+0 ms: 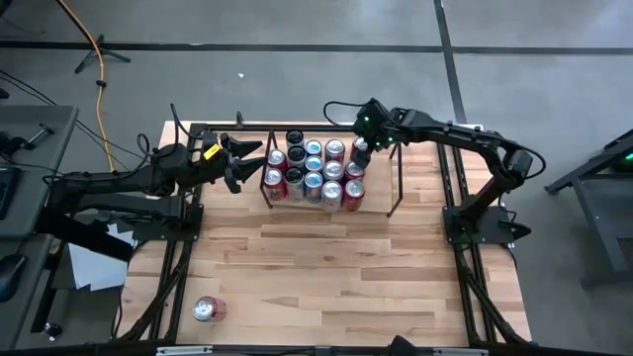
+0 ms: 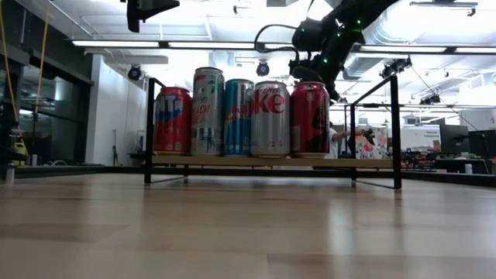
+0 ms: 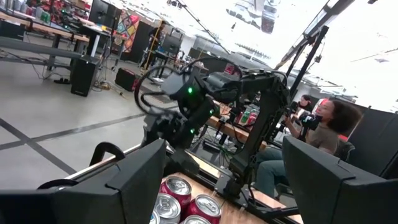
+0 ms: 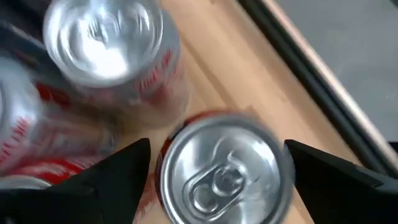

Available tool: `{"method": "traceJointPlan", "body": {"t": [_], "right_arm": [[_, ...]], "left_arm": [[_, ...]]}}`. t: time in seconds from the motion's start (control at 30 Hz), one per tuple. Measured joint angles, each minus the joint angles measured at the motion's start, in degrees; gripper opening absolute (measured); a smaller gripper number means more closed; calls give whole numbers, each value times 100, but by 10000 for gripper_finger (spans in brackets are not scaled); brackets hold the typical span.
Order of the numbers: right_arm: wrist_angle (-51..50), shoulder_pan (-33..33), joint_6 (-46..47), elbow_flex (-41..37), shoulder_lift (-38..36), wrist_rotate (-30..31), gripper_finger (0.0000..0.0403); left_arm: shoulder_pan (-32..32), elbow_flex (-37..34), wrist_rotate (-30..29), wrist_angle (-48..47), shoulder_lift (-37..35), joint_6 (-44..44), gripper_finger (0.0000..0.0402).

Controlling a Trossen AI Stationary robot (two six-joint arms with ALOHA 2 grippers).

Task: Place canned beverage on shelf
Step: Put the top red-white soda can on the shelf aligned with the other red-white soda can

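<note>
Red can (image 4: 221, 171): stands upright on the shelf (image 1: 396, 188) at the right end of the cluster of cans (image 1: 312, 170), silver top with ring pull facing up.
Right tool (image 4: 214, 168): above that can, fingers spread wide to either side and clear of it, holding nothing.
Left tool (image 1: 252, 161): waits just left of the shelf, partly open, empty.
Progress: this can looks placed; what remains is lifting away.
Left over: one can (image 1: 209, 310) stands upright at the table's (image 1: 346, 277) near left.
</note>
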Motion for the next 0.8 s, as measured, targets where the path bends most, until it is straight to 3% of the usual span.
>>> {"method": "traceJointPlan", "body": {"t": [0.33,0.47,0.6,0.8], "right_arm": [[-629,-244,-438,967,-6,-397,351],[-1142,-242,-868,1183,-166,-249,322],[-1573,-303,-952,999,-494,-101,241],[-1432,-416,-1045,36,-1080,33,34]], "left_arm": [[-1,0,0,-7,0,0,275],[-2,0,0,-7,0,3,275],[-1,0,0,-8,0,54,275],[-2,0,-9,-9,2,59,275]]}}
